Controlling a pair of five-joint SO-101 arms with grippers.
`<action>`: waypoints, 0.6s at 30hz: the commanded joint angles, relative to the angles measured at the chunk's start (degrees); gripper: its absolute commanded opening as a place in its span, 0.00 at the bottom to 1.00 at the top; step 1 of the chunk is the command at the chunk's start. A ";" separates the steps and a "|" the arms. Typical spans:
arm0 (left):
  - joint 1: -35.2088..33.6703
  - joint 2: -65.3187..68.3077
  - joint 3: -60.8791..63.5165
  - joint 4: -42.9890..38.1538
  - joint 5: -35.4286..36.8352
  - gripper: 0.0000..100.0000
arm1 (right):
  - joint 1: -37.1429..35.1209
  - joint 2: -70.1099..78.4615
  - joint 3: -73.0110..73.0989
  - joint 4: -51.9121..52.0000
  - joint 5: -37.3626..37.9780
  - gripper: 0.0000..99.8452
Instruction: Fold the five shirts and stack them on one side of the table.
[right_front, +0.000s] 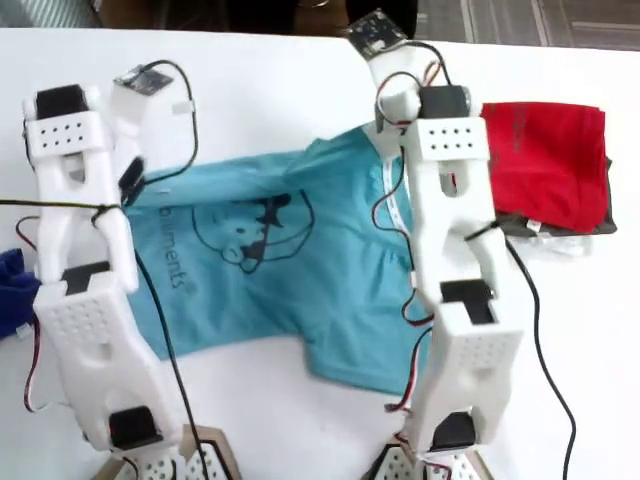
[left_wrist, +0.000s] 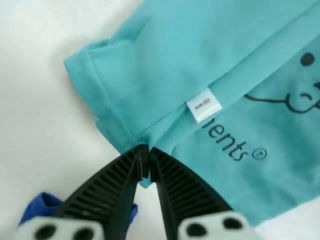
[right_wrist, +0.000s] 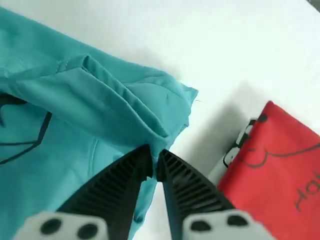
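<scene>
A teal shirt (right_front: 270, 260) with a dark drawing lies spread across the middle of the white table (right_front: 300, 70). My left gripper (left_wrist: 143, 162) is shut on a folded hem of the teal shirt (left_wrist: 200, 60), close to a small white label (left_wrist: 204, 105); from above the left gripper (right_front: 130, 182) sits at the shirt's left edge. At the shirt's far right corner, my right gripper (right_wrist: 154, 161) is shut on the bunched teal cloth (right_wrist: 90, 100); in the high view the right gripper (right_front: 388, 128) is next to a folded red shirt (right_front: 545, 160).
The red shirt (right_wrist: 272, 160) tops a small pile with a dark grey layer (right_front: 565, 225) under it on the right side. A blue cloth (right_front: 12, 285) lies at the left table edge, also behind the left fingers (left_wrist: 42, 205). Cables hang along both arms.
</scene>
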 joint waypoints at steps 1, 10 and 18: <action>-1.58 -8.00 5.85 1.14 -2.20 0.03 | 0.66 -6.20 -2.55 5.76 0.44 0.02; -1.14 -29.54 34.42 -4.66 -5.98 0.03 | 0.66 -7.87 -2.46 14.81 0.44 0.02; -1.14 -43.60 53.85 -10.46 -7.21 0.03 | 0.48 -27.74 20.84 6.64 0.44 0.02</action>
